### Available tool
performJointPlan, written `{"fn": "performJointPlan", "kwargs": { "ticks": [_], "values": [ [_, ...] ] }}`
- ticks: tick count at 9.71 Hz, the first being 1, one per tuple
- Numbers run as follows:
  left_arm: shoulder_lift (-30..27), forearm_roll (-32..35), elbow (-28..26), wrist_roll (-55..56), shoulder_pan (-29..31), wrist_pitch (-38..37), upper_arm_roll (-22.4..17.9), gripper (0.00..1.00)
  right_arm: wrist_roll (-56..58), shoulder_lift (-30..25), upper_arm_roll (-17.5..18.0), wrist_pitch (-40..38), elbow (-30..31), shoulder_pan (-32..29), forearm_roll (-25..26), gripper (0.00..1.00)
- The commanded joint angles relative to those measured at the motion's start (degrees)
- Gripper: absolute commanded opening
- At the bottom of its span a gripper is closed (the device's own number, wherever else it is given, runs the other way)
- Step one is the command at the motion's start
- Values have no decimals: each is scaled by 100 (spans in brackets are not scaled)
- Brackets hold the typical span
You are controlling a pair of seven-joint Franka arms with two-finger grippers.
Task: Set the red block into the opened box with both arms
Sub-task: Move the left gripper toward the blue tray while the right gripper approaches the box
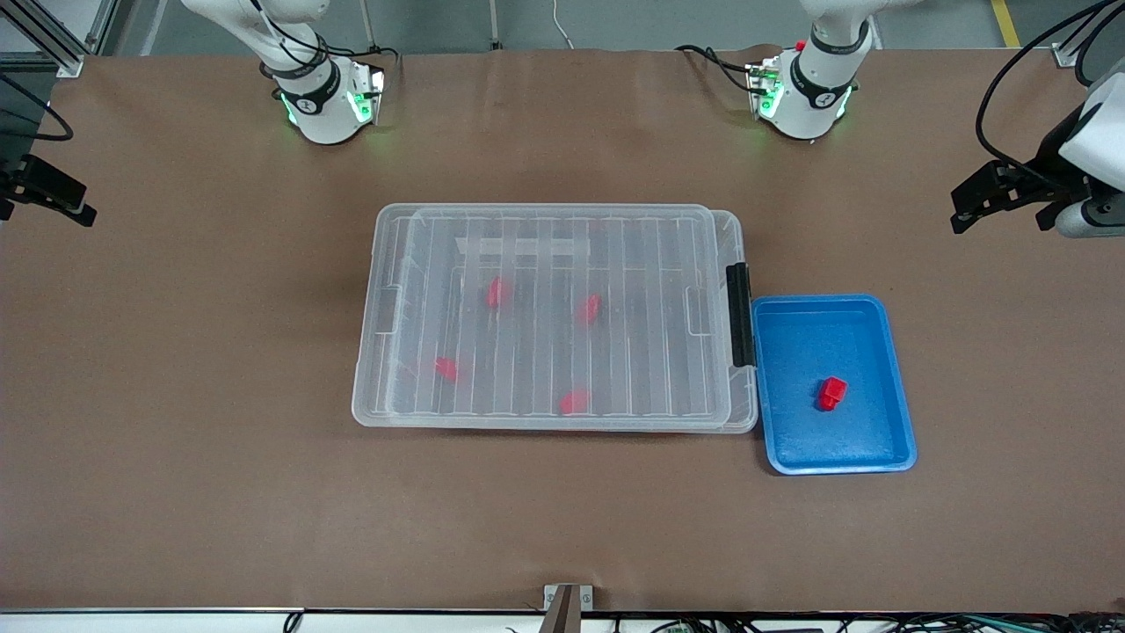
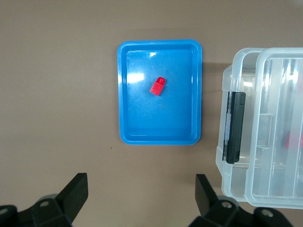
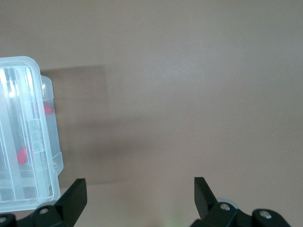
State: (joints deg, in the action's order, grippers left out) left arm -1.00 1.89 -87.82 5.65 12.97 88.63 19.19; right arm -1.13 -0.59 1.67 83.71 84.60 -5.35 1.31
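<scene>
Nearest the front camera we see a wide strip of bare brown tabletop (image 1: 264,527) running the whole length, with open room also at both ends past the containers.

Next comes the blue tray (image 1: 895,387), set toward the left arm's end of the tabletop, its long side just beside the clipped short end of the box (image 1: 373,352); from the front the two seem to touch or nearly so. The red block (image 1: 831,393) lies alone in the tray, on its floor and apart from the walls. We see it as a small bright red chunky piece with a narrower stub at one end; in the left wrist view (image 2: 157,86) it lies tilted against the tray's edges.

The box is large, clear and rectangular, with its ribbed lid (image 1: 562,264) lying on top, shifted slightly off the base's outline. A black clip (image 1: 740,314) sits on the short end facing the tray. Through the lid we make out four more red pieces (image 1: 497,292) scattered on the box floor.

Farthest off, the bases stand along the tabletop's edge. The left end effector (image 1: 1002,202) hangs at the left arm's end, over the tabletop's margin, and the right end effector (image 1: 44,198) at the right arm's end; both arms wait. Each has its fingers spread wide and grips nothing, as the wrist views show (image 2: 139,196) (image 3: 139,198).
</scene>
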Motion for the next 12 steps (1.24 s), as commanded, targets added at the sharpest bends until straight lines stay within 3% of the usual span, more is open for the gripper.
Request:
{"fn": "performJointPlan", "kwargs": {
  "ticks": [1,4,6,8,9,12],
  "values": [
    [65,-66,-51,-82,3,-126,6,100,16,-90,0,40,83,25,36,100],
    [196,4,-43,-64,21,-83,-3,100,95,-55,26,14,66,112,36,100],
    [581,-40,-112,50,56,354,-12,100,-26,-3,165,31,135,419,10,100],
    [1178,13,-156,85,30,1065,-21,100,-771,374,613,380,188,464,-25,100],
    [1416,21,-226,85,21,1391,-21,100,-1018,671,1067,687,310,465,-8,100],
    [1909,318,-866,67,47,2366,-30,100,-1485,1165,1581,2231,1389,578,36,100]
  ]
}}
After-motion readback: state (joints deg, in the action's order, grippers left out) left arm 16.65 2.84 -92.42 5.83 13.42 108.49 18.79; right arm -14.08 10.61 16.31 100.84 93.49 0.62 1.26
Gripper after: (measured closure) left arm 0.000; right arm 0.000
